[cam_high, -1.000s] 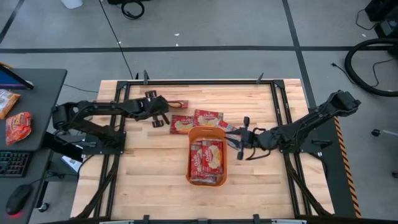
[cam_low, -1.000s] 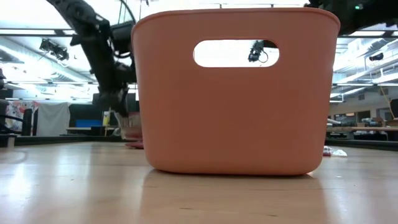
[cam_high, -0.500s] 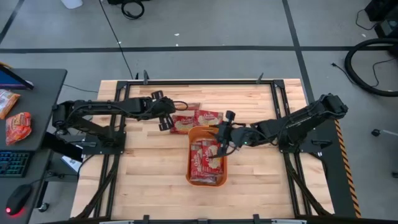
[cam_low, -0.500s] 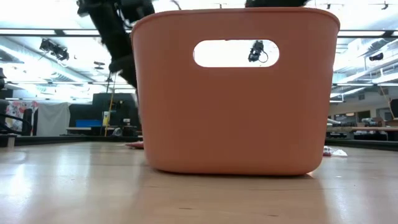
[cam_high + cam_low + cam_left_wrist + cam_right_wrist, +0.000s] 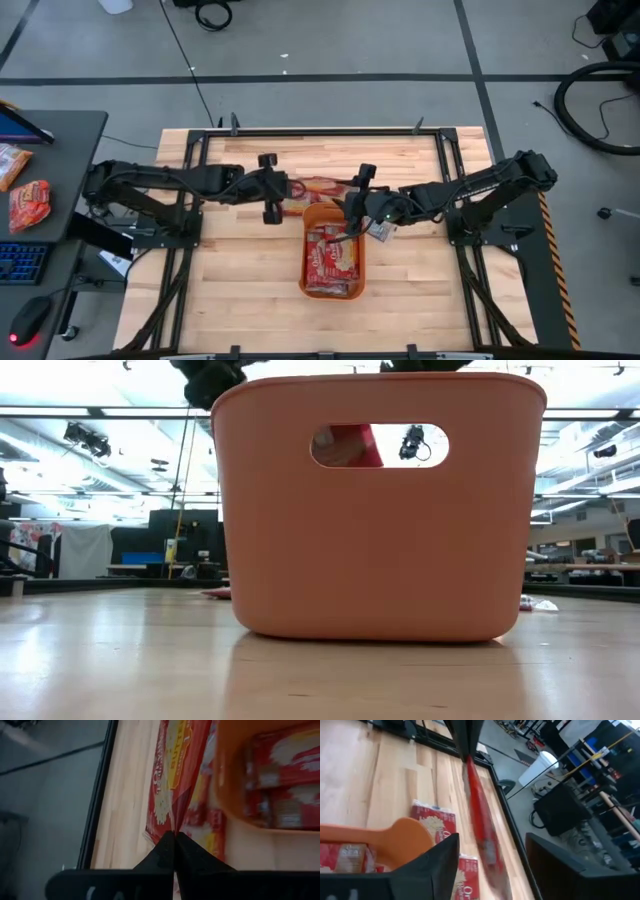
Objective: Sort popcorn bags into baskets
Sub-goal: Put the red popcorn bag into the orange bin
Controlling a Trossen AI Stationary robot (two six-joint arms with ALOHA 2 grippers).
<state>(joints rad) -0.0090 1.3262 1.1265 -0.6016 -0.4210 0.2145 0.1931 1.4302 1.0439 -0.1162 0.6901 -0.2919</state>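
The orange basket (image 5: 304, 255) stands mid-table with several red popcorn bags (image 5: 335, 262) lying flat in it. My left gripper (image 5: 271, 196) hovers just left of the basket's far end, shut on one red bag (image 5: 177, 770). That bag shows edge-on in the right wrist view (image 5: 471, 785). My right gripper (image 5: 352, 206) is open over the basket's far end, its fingers (image 5: 422, 870) wide apart. The bag (image 5: 348, 232) in my left gripper shows through the handle hole (image 5: 350, 448). Loose bags (image 5: 322, 185) lie flat on the table beyond the basket. My left gripper pinches one edge of the bag (image 5: 174, 822) between its two shut fingers, only at their free ends. The fingers slant down toward the basket and the bag reaches out ahead of them, thin side toward the other arm. The bag is clear of the table.
Black frame rails (image 5: 300, 131) border the table. Bare wood (image 5: 240, 290) lies on the near side, left and right of the basket. A desk (image 5: 40, 200) with snack packets, a keyboard and a mouse stands off the left edge.
My left gripper has risen and gone toward the basket, carrying its bag along. My right gripper has gone toward the table's left, from beside the basket to over its far end. A red bag now shows behind the basket's handle hole, where none showed before.
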